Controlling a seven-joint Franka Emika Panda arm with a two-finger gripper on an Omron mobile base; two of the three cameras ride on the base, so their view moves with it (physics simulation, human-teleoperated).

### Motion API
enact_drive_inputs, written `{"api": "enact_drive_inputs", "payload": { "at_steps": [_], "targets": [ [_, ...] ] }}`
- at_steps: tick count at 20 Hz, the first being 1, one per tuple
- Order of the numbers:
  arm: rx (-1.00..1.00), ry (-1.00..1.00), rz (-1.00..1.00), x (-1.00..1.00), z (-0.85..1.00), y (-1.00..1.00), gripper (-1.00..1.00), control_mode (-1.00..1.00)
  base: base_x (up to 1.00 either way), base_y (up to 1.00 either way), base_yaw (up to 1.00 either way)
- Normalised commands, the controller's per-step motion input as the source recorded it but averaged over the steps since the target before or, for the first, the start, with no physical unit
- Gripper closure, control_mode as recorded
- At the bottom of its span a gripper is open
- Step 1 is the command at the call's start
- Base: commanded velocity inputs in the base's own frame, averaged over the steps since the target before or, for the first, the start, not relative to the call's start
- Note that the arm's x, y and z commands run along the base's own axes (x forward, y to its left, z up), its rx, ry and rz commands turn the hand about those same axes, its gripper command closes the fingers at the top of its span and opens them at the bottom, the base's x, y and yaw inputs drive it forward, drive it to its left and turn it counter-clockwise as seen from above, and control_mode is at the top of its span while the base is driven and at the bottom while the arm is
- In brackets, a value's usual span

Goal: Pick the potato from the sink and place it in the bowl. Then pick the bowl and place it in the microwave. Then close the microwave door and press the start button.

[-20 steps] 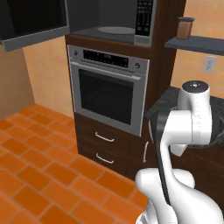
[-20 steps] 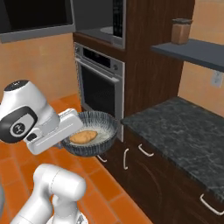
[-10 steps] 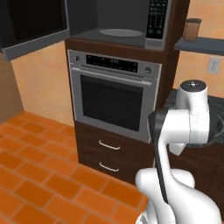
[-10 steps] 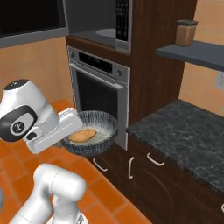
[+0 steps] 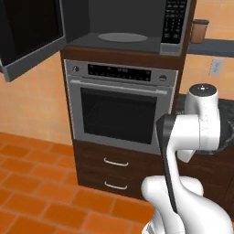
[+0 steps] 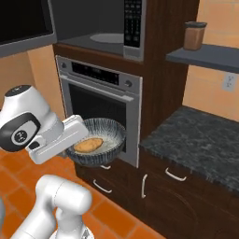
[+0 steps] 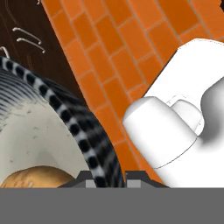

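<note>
Inside the bowl lies the potato, resting on the pale inner floor toward the side nearest the hand. That hand is clamped narrow on the bowl's near rim, one finger inside the wall and one outside, as the hand view shows with the streaked rim running down between the two dark tips. The bowl hangs level in the air beyond the hand, clear of any worktop, over the orange tiled floor.

Well past the bowl's far side stands the silver oven, its door shut; the bowl's far rim is clear of the oven front, though in the right base view the two overlap. Below the oven are dark drawers with pale handles.

Above the hand and well apart from it is the microwave, its cavity open with the round glass plate bare on its floor. The microwave door is swung out wide to the left. Off to the right of the hand runs a dark speckled worktop, and higher up a shelf carries a brown jar.
</note>
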Motion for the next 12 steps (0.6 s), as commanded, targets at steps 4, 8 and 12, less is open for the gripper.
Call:
{"api": "enact_drive_inputs", "payload": {
  "at_steps": [4, 8, 12],
  "targets": [
    [0.00, 0.00, 0.00, 0.00, 0.00, 0.00, 1.00, 1.00, 0.42, 0.54, -0.38],
    [0.00, 0.00, 0.00, 0.00, 0.00, 0.00, 1.00, 1.00, 0.44, 0.69, -0.34],
    [0.00, 0.00, 0.00, 0.00, 0.00, 0.00, 1.00, 1.00, 0.41, 0.59, -0.33]
  ]
}}
